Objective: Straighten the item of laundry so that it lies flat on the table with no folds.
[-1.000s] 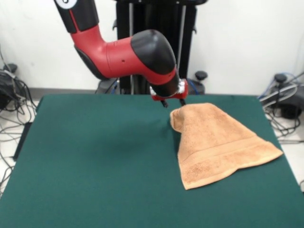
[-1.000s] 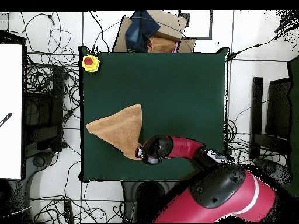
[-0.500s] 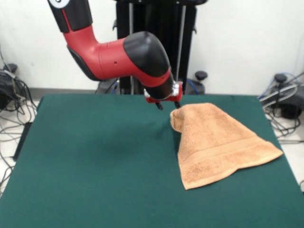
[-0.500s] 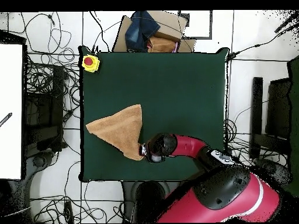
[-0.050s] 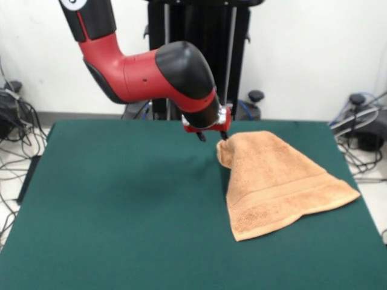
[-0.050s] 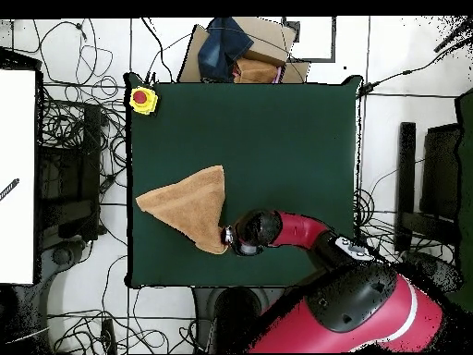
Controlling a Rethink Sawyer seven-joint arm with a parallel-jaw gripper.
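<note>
- The gripper (image 5: 211,136) hangs just above the table, its 2 thin black fingertips (image 5: 200,136) set apart with nothing between them, so the jaws stand open.
- In the front view, the right fingertip sits at the far left tip of the towel (image 5: 278,181); whether it touches the cloth cannot be told.
- The red and black arm (image 5: 151,69) reaches down from the upper left to the gripper.
- The peach-orange towel lies folded into a rough triangle on the right half of the green table (image 5: 121,211), narrow at its far end and wide at its near end, with a woven band across the wide part.
- In the overhead view, a yellow box with a red button (image 6: 142,99) sits at 1 table corner, well apart from the towel (image 6: 189,205).
</note>
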